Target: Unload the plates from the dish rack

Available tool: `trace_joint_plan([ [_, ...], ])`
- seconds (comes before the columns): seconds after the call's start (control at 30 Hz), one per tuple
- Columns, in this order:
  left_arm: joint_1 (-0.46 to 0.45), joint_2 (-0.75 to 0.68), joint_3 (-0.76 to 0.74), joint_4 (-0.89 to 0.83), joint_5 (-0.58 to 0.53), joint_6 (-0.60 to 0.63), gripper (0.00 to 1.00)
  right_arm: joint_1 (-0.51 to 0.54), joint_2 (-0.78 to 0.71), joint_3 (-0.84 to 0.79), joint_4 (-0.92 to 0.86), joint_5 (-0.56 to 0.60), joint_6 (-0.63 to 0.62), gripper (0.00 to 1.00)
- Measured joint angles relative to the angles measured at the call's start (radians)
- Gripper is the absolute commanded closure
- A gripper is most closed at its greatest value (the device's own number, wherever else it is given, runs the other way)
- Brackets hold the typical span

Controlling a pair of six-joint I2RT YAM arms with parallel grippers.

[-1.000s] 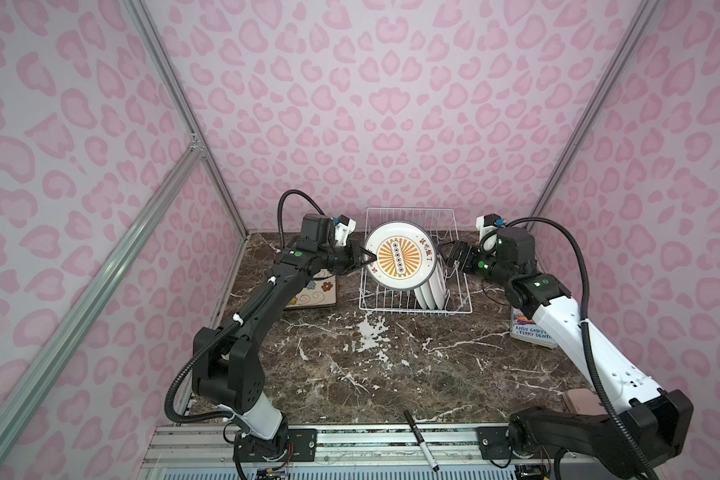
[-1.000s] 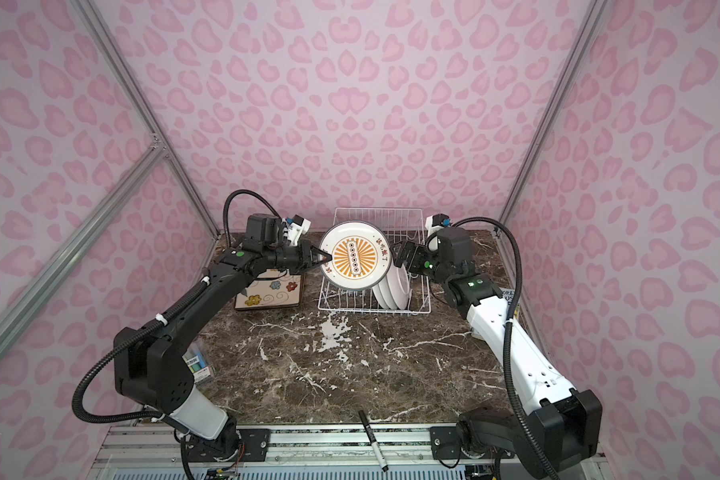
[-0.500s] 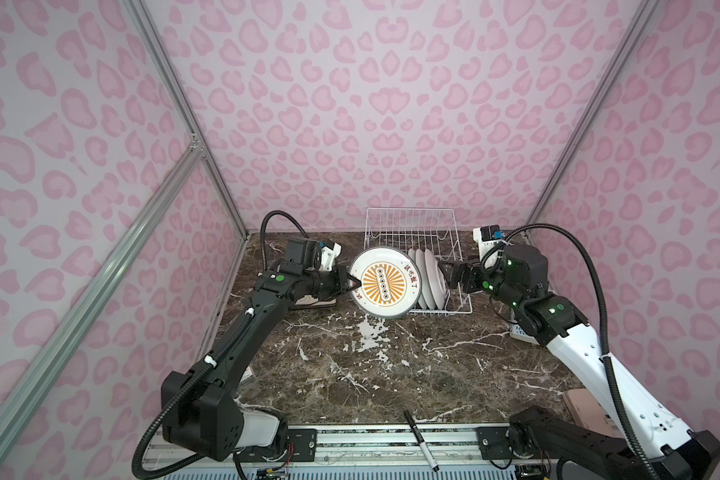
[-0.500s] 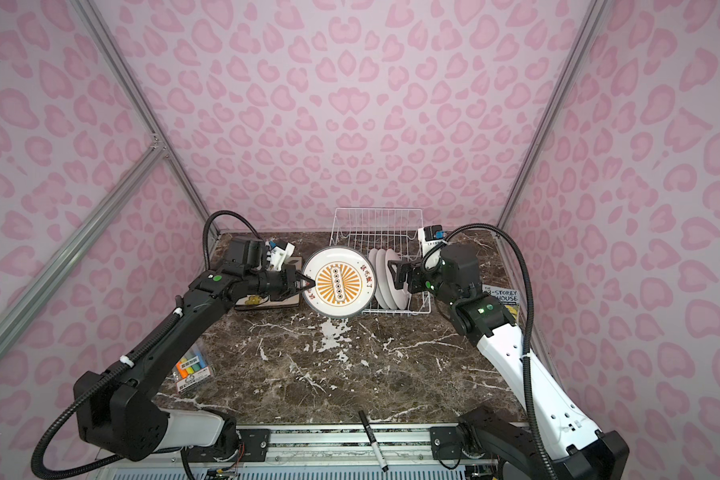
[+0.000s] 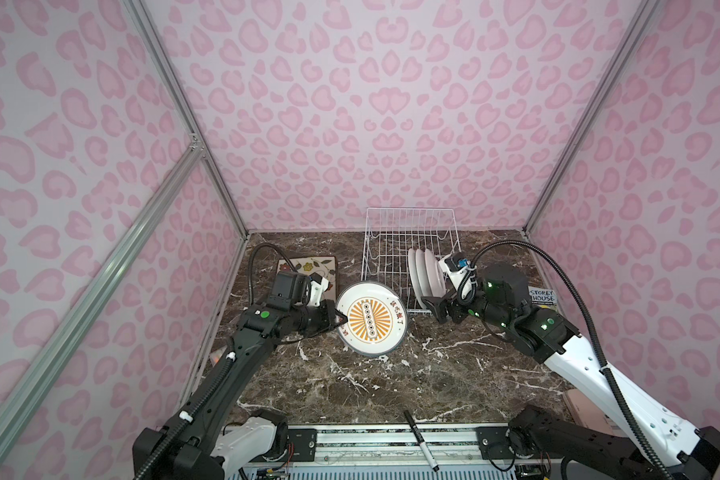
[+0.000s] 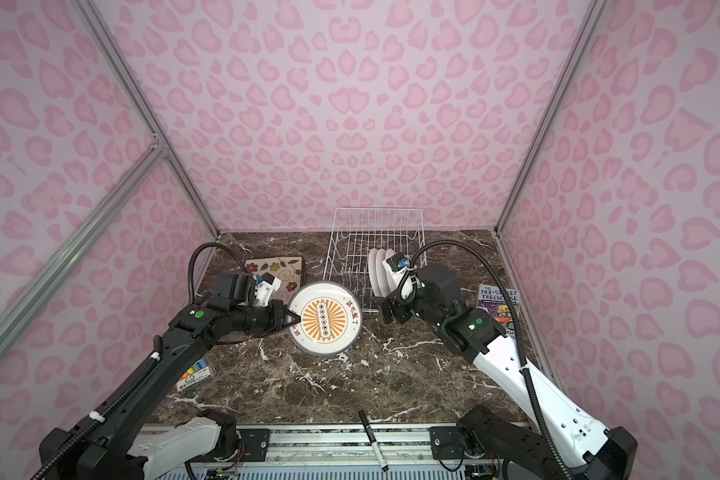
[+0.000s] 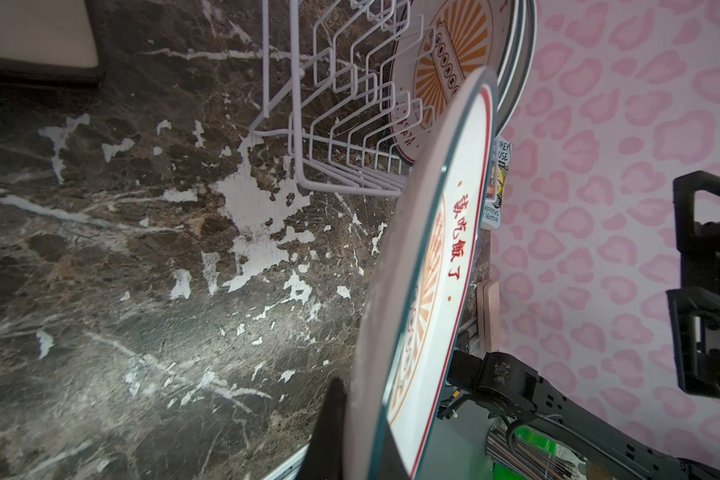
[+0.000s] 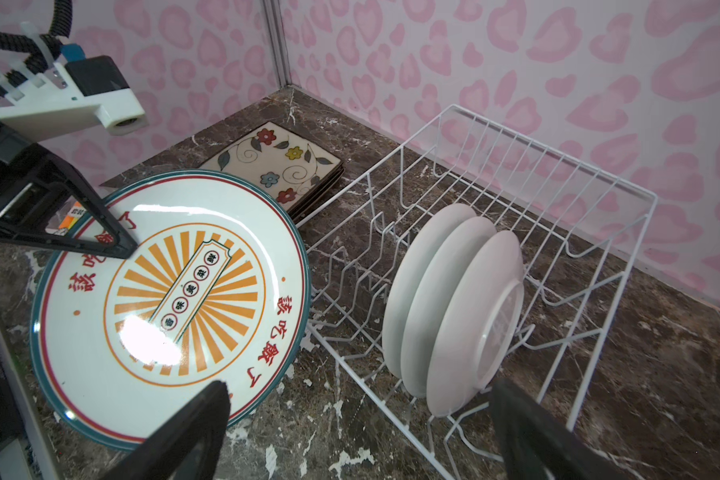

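Sunburst plate (image 5: 370, 320) is being held tilted over the desk (image 5: 350, 386), just outside the dish rack (image 5: 391, 237), with the left end effector (image 5: 343, 322) pinching its rim. Right end effector (image 5: 438, 309) is hovering spread wide beside three white plates (image 5: 422, 274) standing in the rack.

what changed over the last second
The left gripper, shut on the sunburst plate, carried it away from the dish rack, toward the front and left. The right gripper, open, drew back toward the front. Three white plates stay racked; the square plates lie unmoved.
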Motion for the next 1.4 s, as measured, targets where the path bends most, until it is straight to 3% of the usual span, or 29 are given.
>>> trace_joint_plan([
  [0.27,0.003,-0.092,-0.153,-0.019,-0.027,-0.019,0.96,0.029,0.017,-0.006,-0.013,-0.018,-0.09,0.01],
  [0.57,0.005,-0.085,-0.293,0.065,-0.046,-0.062,0.96,0.068,0.054,-0.001,-0.075,-0.017,-0.159,0.01],
  [1.2,0.005,0.229,-0.336,0.353,0.006,-0.082,0.96,0.077,0.06,-0.032,-0.128,0.017,-0.201,0.01],
  [1.4,0.005,0.303,-0.307,0.382,0.041,-0.053,0.83,0.077,0.051,-0.035,-0.137,0.039,-0.201,0.01],
])
